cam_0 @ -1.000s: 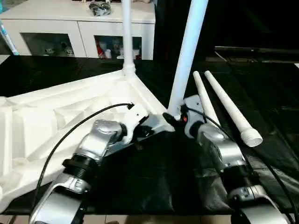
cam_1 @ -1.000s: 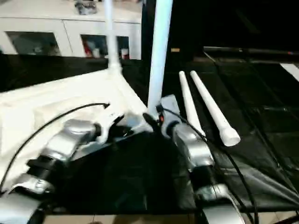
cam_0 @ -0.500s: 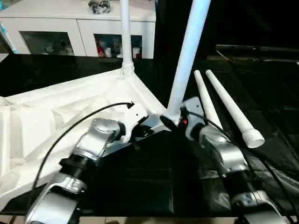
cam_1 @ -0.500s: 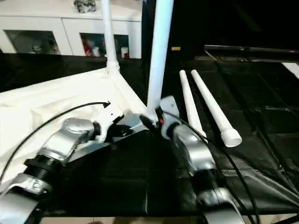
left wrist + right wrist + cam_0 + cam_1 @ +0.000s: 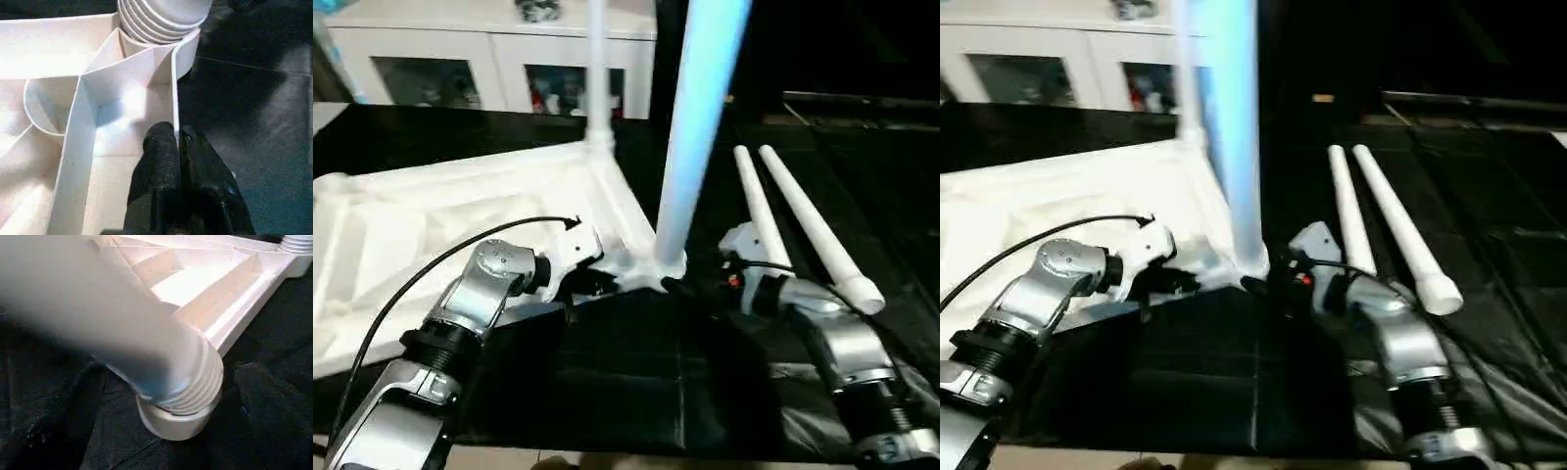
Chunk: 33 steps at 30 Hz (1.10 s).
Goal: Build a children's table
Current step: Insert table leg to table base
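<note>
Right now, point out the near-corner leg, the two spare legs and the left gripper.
Near-corner leg [image 5: 690, 137], left eye view: middle of its shaft.
Spare legs [image 5: 808, 225], left eye view: middle of the outer one.
Left gripper [image 5: 177, 147], left wrist view: fingertips pinching the tabletop rim.

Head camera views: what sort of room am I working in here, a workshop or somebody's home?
Probably a home-like room or a mock-up of one. A white cabinet with glass doors and small items behind them stands at the back, and the table top lies upside down on a black mat rather than a workbench.
</note>
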{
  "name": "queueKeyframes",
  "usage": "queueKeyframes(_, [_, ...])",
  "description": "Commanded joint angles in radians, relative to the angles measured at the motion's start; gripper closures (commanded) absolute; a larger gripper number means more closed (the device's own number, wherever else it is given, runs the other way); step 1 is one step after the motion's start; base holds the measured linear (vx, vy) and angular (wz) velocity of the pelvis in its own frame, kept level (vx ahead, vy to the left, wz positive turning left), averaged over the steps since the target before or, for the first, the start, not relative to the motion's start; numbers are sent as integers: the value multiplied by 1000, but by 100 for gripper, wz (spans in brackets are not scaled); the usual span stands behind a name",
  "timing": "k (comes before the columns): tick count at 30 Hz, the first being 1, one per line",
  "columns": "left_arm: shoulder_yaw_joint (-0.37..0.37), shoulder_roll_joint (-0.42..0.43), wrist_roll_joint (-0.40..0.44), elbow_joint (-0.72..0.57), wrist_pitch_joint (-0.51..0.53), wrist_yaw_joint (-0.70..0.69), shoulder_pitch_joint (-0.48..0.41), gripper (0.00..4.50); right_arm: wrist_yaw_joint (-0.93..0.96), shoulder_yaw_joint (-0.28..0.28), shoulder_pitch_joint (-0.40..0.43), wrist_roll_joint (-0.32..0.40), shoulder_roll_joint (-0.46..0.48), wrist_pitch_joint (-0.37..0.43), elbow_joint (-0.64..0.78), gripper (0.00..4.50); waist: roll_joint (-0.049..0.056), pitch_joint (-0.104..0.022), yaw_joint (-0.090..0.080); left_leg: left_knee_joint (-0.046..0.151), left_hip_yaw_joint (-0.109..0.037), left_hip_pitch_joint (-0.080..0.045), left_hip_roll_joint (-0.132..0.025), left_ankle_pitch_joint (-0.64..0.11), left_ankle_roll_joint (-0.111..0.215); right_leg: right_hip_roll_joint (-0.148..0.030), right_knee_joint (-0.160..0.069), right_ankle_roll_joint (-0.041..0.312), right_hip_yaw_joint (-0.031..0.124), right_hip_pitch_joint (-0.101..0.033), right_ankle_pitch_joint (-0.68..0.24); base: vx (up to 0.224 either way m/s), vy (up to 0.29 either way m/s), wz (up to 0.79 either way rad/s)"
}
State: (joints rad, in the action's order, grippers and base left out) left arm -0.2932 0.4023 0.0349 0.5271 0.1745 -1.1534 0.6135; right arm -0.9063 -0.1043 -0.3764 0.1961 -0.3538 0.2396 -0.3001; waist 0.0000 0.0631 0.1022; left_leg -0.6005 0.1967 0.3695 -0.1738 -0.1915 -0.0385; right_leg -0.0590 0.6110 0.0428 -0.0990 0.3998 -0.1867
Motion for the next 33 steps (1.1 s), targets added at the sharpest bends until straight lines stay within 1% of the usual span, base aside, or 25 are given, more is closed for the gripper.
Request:
queueKeyframes(1, [-13, 6, -16, -32, -19, -32, 21, 450, -11, 10, -3, 16, -7, 4, 23, 5, 12, -76, -1, 64, -36, -17, -73, -139, 46, -108, -72, 201, 71, -60, -139, 0, 0, 0])
queueKeyframes(2, [-17, 9, -19, -44, -9, -41, 16, 450, -8, 13, -4, 23, 2, 10, 36, 5, 13, -76, -1, 64, -36, -16, -72, -142, 46, -108, -72, 200, 71, -61, -141, 0, 0, 0])
queueKeyframes(3, [-17, 9, -19, -44, -9, -41, 16, 450, -8, 13, -4, 23, 2, 10, 36, 5, 10, -77, -2, 64, -36, -15, -70, -141, 45, -108, -72, 197, 71, -62, -143, 0, 0, 0])
queueKeyframes(4, [-26, 14, -21, -74, 20, -52, 1, 450, 14, 10, -1, 37, 36, 35, 66, 5, 18, -77, -1, 65, -38, -17, -73, -142, 42, -109, -73, 199, 71, -61, -140, 0, 0, 0])
queueKeyframes(5, [-29, 15, -20, -83, 33, -52, -3, 450, 21, 4, 2, 37, 47, 37, 74, 5, 19, -78, -2, 65, -38, -16, -74, -139, 42, -109, -69, 204, 71, -61, -130, 0, 0, 0])
queueKeyframes(6, [-33, 16, -17, -91, 49, -52, -7, 450, 28, -5, 6, 34, 59, 35, 83, 5, 17, -78, -4, 65, -38, -16, -74, -142, 41, -107, -69, 207, 71, -59, -125, 0, 0, 0])
queueKeyframes(8, [-37, 14, -15, -101, 57, -51, -12, 450, 62, -11, 6, 26, 81, 46, 82, 5, 27, -78, -2, 65, -39, -18, -73, -145, 36, -107, -70, 209, 70, -58, -126, 0, 0, 0])
queueKeyframes(9, [-36, 10, -15, -108, 73, -45, -15, 450, 78, -21, 9, 20, 96, 50, 83, 5, 26, -77, -4, 67, -38, -19, -73, -148, 29, -106, -71, 210, 71, -57, -126, 0, 0, 0])
queueKeyframes(10, [-32, 1, -16, -116, 101, -33, -18, 450, 110, -37, 17, 8, 120, 64, 84, 5, 26, -77, -5, 68, -39, -19, -74, -159, 22, -106, -71, 211, 71, -57, -133, 0, 0, 0])
queueKeyframes(11, [-31, 1, -17, -117, 104, -32, -18, 450, 113, -38, 18, 7, 122, 65, 84, 5, 27, -76, -4, 68, -39, -20, -73, -166, 19, -107, -73, 209, 70, -56, -142, 0, 0, 0])
queueKeyframes(13, [-29, -3, -19, -120, 121, -27, -19, 450, 137, -49, 29, -5, 134, 66, 82, 5, 26, -75, -5, 70, -41, -20, -71, -185, 7, -108, -78, 197, 71, -59, -176, 0, 0, 0])
queueKeyframes(14, [-29, -2, -16, -119, 128, -24, -18, 450, 139, -52, 33, -7, 135, 65, 84, 5, 31, -75, -4, 69, -41, -20, -71, -185, 5, -109, -77, 195, 71, -59, -177, 0, 0, 0])
queueKeyframes(15, [-29, -2, -14, -118, 133, -21, -17, 450, 141, -53, 36, -7, 135, 65, 86, 5, 28, -75, -5, 69, -40, -20, -70, -186, 5, -108, -79, 191, 72, -59, -179, 0, 0, 0])
queueKeyframes(19, [-33, 6, -20, -137, 149, -30, -22, 450, 139, -50, 49, -17, 128, 67, 102, 5, 29, -76, -4, 68, -40, -17, -70, -166, 14, -108, -76, 185, 73, -61, -161, 0, 0, 0])
queueKeyframes(20, [-34, 7, -21, -142, 154, -31, -22, 450, 141, -46, 46, -18, 121, 63, 100, 5, 39, -76, -4, 67, -41, -17, -70, -166, 14, -108, -75, 186, 72, -59, -157, 0, 0, 0])
queueKeyframes(21, [-33, 6, -21, -148, 163, -31, -22, 450, 145, -42, 44, -16, 113, 59, 102, 5, 34, -77, -7, 68, -41, -17, -71, -165, 14, -106, -74, 189, 71, -61, -142, 0, 0, 0])
queueKeyframes(22, [-33, 5, -20, -150, 165, -31, -23, 450, 146, -40, 44, -14, 111, 59, 104, 5, 33, -77, -7, 66, -40, -17, -70, -162, 17, -106, -75, 193, 72, -61, -135, 0, 0, 0])
queueKeyframes(24, [-34, 5, -20, -154, 170, -31, -24, 450, 146, -38, 44, -13, 105, 58, 112, 5, 33, -76, -7, 65, -39, -16, -68, -158, 22, -106, -75, 194, 72, -62, -137, 0, 0, 0])
queueKeyframes(25, [-34, 5, -20, -154, 171, -30, -25, 450, 143, -37, 44, -13, 100, 56, 117, 5, 32, -76, -7, 64, -39, -15, -67, -156, 25, -106, -75, 193, 72, -63, -141, 0, 0, 0])
queueKeyframes(26, [-34, 5, -20, -155, 171, -30, -26, 450, 140, -38, 45, -15, 95, 48, 120, 5, 31, -76, -7, 64, -39, -15, -67, -153, 27, -106, -76, 191, 72, -63, -143, 0, 0, 0])
queueKeyframes(29, [-34, 6, -20, -161, 178, -30, -29, 450, 111, -49, 52, -17, 71, 16, 141, 5, 32, -75, -7, 64, -39, -14, -67, -152, 33, -106, -77, 183, 71, -62, -161, 0, 0, 0])
queueKeyframes(30, [-34, 6, -21, -163, 179, -30, -30, 450, 100, -50, 54, -16, 65, 9, 148, 5, 31, -76, -8, 64, -39, -14, -67, -153, 34, -105, -78, 181, 71, -62, -168, 0, 0, 0])
queueKeyframes(33, [-33, 8, -21, -166, 182, -31, -32, 450, 53, -74, 61, -33, 29, -31, 172, 5, 32, -76, -7, 63, -39, -13, -68, -151, 41, -105, -77, 179, 70, -62, -163, 0, 0, 0])
